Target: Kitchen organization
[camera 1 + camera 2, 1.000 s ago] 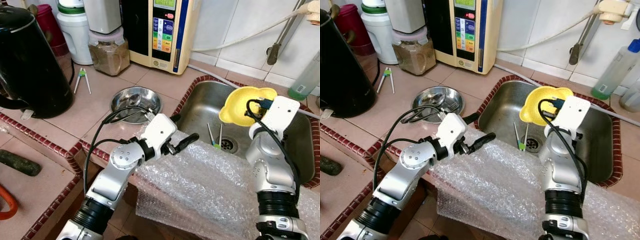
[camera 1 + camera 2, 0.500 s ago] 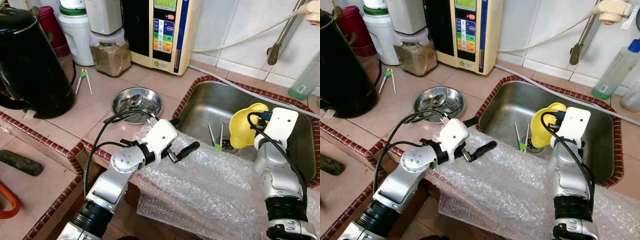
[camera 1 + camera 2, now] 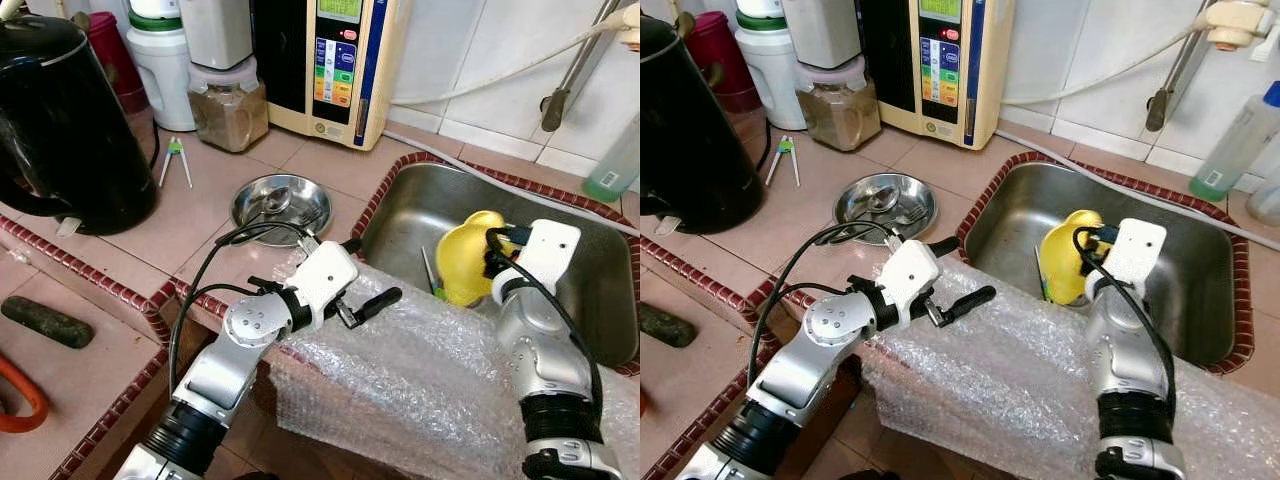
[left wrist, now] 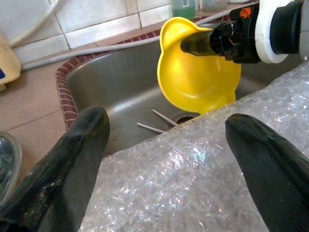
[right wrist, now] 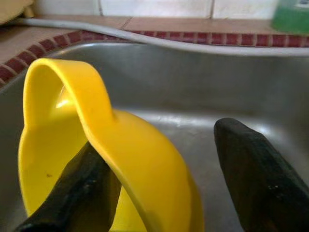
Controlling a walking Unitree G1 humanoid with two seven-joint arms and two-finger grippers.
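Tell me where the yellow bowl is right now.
The yellow bowl is down in the steel sink on the robot's right, tilted on edge at the right tool, just beyond the bubble wrap.

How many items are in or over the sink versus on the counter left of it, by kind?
Yellow bowl, at the right gripper inside the sink: 1
Green-tipped chopsticks in the sink: 1 pair
Steel dish on the counter: 1
Green-tipped chopsticks on the counter: 1 pair
Black kettle: 1
Total: 5
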